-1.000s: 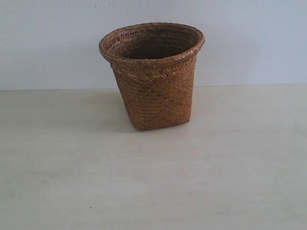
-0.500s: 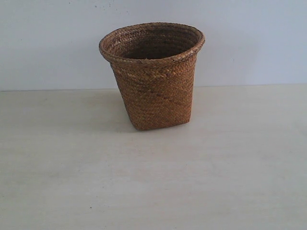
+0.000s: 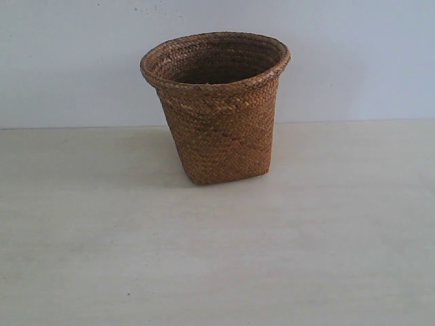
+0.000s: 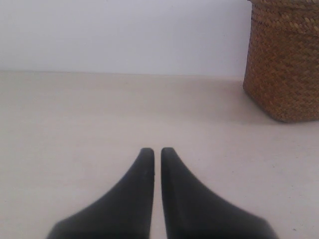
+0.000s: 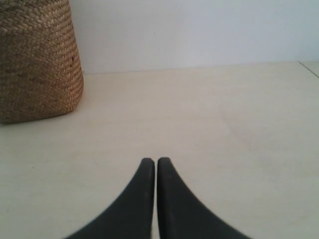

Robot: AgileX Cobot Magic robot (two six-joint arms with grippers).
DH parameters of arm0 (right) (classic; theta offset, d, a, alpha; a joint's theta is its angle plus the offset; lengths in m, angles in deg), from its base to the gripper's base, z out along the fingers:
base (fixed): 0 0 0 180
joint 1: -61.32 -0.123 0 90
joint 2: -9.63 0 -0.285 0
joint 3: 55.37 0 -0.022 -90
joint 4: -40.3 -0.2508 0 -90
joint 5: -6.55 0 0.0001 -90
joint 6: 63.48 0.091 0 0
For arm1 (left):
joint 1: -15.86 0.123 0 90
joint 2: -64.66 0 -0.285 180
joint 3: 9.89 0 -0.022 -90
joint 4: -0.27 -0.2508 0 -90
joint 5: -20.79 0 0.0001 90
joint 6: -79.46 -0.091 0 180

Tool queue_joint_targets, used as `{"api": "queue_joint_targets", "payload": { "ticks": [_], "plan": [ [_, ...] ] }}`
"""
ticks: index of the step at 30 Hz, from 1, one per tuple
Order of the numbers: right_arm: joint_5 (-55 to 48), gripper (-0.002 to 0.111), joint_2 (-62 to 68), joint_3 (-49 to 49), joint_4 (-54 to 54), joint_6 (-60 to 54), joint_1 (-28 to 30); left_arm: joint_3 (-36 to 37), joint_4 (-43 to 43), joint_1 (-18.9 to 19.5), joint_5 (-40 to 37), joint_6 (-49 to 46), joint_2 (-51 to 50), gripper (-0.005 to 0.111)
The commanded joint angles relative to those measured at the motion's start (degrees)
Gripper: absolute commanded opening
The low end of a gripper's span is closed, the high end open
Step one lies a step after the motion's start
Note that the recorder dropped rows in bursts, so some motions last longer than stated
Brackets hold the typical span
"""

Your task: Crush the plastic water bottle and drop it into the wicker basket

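The brown wicker basket (image 3: 217,109) stands upright on the pale table at the back centre, its round braided rim open upward. Its side also shows in the left wrist view, the wicker basket (image 4: 284,59), and in the right wrist view, the wicker basket (image 5: 37,59). The plastic water bottle is out of view in every frame. My left gripper (image 4: 157,151) is shut with nothing between its black fingers, high over bare table, well apart from the basket. My right gripper (image 5: 156,161) is likewise shut and empty. Neither gripper appears in the exterior view.
The pale wooden table (image 3: 217,258) spreads wide in front of the basket. A plain light wall (image 3: 353,54) rises behind the table's back edge. The table's far corner edge (image 5: 309,67) shows in the right wrist view.
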Motion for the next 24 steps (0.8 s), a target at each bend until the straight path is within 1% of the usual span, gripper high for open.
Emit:
{"api": "queue_joint_targets", "payload": {
  "ticks": [1,24],
  "plan": [
    [-1.96,0.0,-0.19,0.28,-0.3,-0.18,1.63,0.21,0.59,0.23,0.3,-0.25,0.19,0.004],
    [-2.51,0.0,-0.19,0.28,0.73,-1.66,1.63,0.21,0.59,0.23,0.3,-0.25,0.19,0.004]
  ]
}}
